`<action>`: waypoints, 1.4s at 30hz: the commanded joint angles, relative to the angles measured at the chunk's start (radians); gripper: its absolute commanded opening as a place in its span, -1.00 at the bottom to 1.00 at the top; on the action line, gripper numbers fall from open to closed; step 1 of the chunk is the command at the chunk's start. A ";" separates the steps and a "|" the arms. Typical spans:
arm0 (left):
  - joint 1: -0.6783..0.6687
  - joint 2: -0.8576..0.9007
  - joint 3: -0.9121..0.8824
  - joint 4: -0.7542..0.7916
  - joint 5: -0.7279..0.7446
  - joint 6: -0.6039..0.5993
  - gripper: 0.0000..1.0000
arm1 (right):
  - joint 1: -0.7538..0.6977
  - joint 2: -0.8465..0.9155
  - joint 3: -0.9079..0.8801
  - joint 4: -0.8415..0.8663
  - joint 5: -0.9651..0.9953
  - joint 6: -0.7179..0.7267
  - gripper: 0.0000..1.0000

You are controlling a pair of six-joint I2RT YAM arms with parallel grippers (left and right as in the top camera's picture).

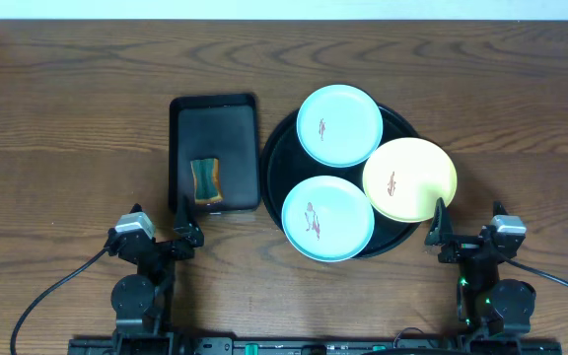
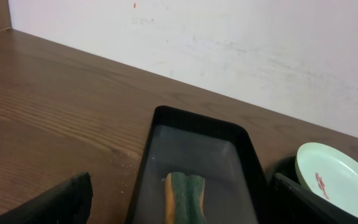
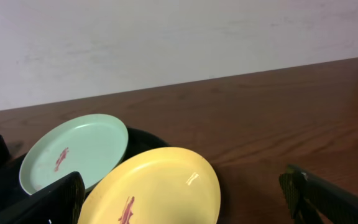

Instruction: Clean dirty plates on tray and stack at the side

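Both arms sit at the near edge of the wooden surface point(image 1: 67, 118). The left claw point(image 1: 189, 229) is released and holds nothing, just short of the rectangular black tray point(image 1: 215, 133), where a green-and-orange sponge point(image 1: 205, 180) lies. The right claw point(image 1: 439, 229) is also spread and empty, close beside the yellow plate point(image 1: 409, 178).

All three dirty plates lie on the round black tray point(image 1: 276, 158): the far mint plate point(image 1: 338, 124), the near mint plate point(image 1: 327, 218) and the yellow one, each with a reddish smear at its centre. None looks wiped, and none is stacked at the side.

The likely trouble is the yellow plate. It juts past the tray's rim on the right and seems to ride up on it, so a nudge from the nearby right claw could tip it onto the surface. The plates crowd edge to edge, so lifting one may drag its neighbour. They look shallow and smooth, so a pinch on the rim could slip. Pressing the sponge on a plate that nothing steadies could push it across the tray
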 commanded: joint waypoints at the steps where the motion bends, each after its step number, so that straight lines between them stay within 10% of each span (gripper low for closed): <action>1: 0.002 0.001 -0.016 -0.043 -0.006 0.016 0.81 | 0.012 -0.005 -0.003 -0.002 0.006 0.000 0.99; 42: 0.002 0.001 -0.016 -0.035 0.040 -0.033 0.81 | 0.012 -0.005 -0.003 0.050 -0.034 0.051 0.99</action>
